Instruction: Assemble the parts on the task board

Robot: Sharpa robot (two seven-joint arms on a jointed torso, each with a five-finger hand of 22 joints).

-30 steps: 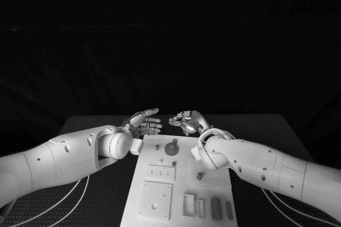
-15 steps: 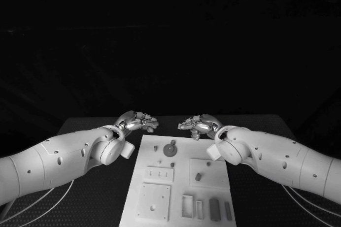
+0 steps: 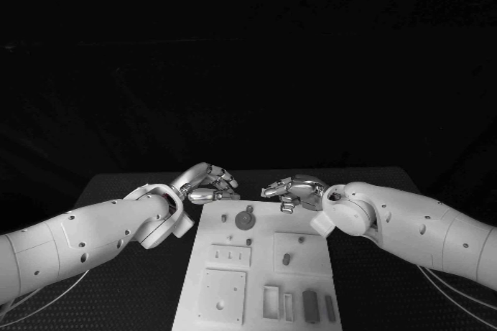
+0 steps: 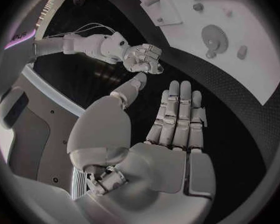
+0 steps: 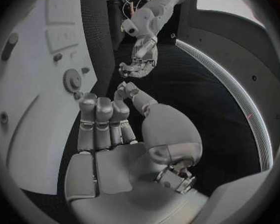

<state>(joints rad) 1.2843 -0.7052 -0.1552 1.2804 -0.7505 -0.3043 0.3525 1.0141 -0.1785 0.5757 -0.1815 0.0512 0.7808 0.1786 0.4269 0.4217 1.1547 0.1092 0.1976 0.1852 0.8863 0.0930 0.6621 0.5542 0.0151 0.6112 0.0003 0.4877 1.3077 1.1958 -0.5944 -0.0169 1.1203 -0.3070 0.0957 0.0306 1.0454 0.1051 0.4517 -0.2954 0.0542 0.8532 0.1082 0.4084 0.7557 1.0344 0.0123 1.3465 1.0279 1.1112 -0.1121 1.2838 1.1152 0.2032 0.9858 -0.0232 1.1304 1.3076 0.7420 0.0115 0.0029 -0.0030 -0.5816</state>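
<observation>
The white task board (image 3: 261, 273) lies lengthwise in the middle of the table. A round gear-like part (image 3: 245, 218) sits near its far end, a small peg (image 3: 287, 259) stands on a raised block, and dark oblong parts (image 3: 309, 302) lie in slots at the near end. My left hand (image 3: 207, 184) hovers at the board's far left corner, my right hand (image 3: 291, 189) at its far right corner. Both are empty. In the left wrist view my left hand (image 4: 174, 129) has its fingers stretched out beside the board (image 4: 239, 15). In the right wrist view my right hand (image 5: 105, 127) has its fingers curled, next to the gear (image 5: 71, 79).
The board lies on a dark mat (image 3: 124, 288) that spreads to both sides. White cables (image 3: 62, 302) trail under my left arm, and more run under my right arm (image 3: 445, 295). The two forearms flank the board's far half.
Both arms have swung outward, uncovering more of the board's right side. The hands have drawn slightly apart and now sit at the far corners. Nothing was picked up.
</observation>
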